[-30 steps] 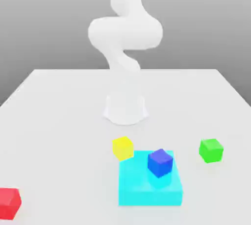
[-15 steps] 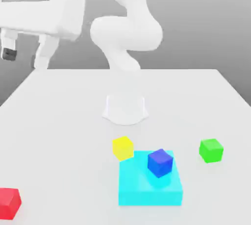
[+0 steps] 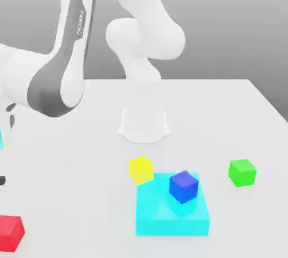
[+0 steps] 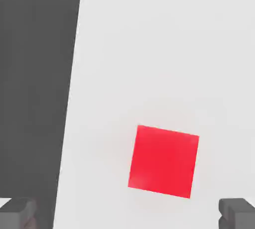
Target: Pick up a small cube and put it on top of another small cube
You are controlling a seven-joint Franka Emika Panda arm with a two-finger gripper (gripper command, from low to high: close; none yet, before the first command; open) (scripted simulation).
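Note:
The small red cube lies on the white table near its front corner, at the exterior view's left. In the hand view the red cube sits on the table below my gripper, a little off the midline between the fingers. Two dark fingertips stand far apart, so the gripper is open and holds nothing. The arm reaches down on the exterior view's left, with one dark fingertip showing above the red cube.
A blue cube rests on a flat cyan block. A yellow cube sits by the block's far corner, and a green cube is to the exterior view's right. The table edge runs close beside the red cube.
The arm has swung down at the exterior view's left, bringing the hand low over the red cube. No cube has moved.

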